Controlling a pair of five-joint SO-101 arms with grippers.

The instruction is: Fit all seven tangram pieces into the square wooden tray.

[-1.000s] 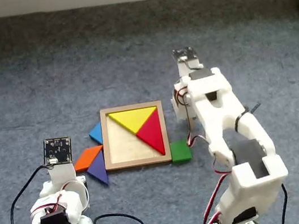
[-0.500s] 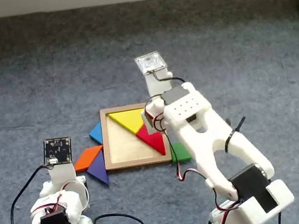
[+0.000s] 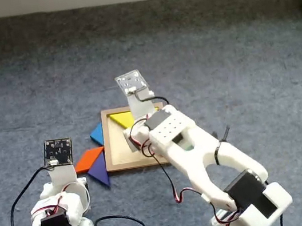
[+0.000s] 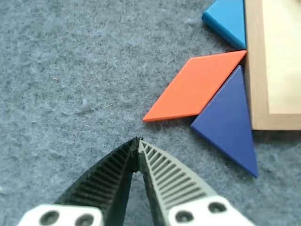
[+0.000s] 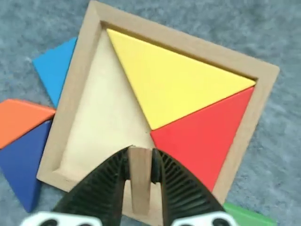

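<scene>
The right end effector (image 5: 140, 151) is clenched on a thin, pale wood-coloured flat piece (image 5: 140, 186), held edge-on between its jaws. Under its tips lies the square wooden tray (image 5: 188, 48). The large yellow triangle (image 5: 174, 89) and large red triangle (image 5: 207, 136) are seated just beyond the tips, with the tray's unfilled part beside them. A green piece (image 5: 247, 214) sits outside the tray's corner, back beside this end effector's jaw.

The left end effector (image 4: 138, 143) is clenched on nothing, tips touching, above the grey carpeted table (image 4: 70, 70). Ahead of it the orange parallelogram (image 4: 195, 87) and dark blue triangle (image 4: 228, 122) touch each other and the tray's rim, and a light blue triangle (image 4: 228, 21) lies farther on.

These pieces are probably light, stiff and smooth-faced, so they may twist in a pinch. They are best taken across opposite straight edges, near the middle.
</scene>
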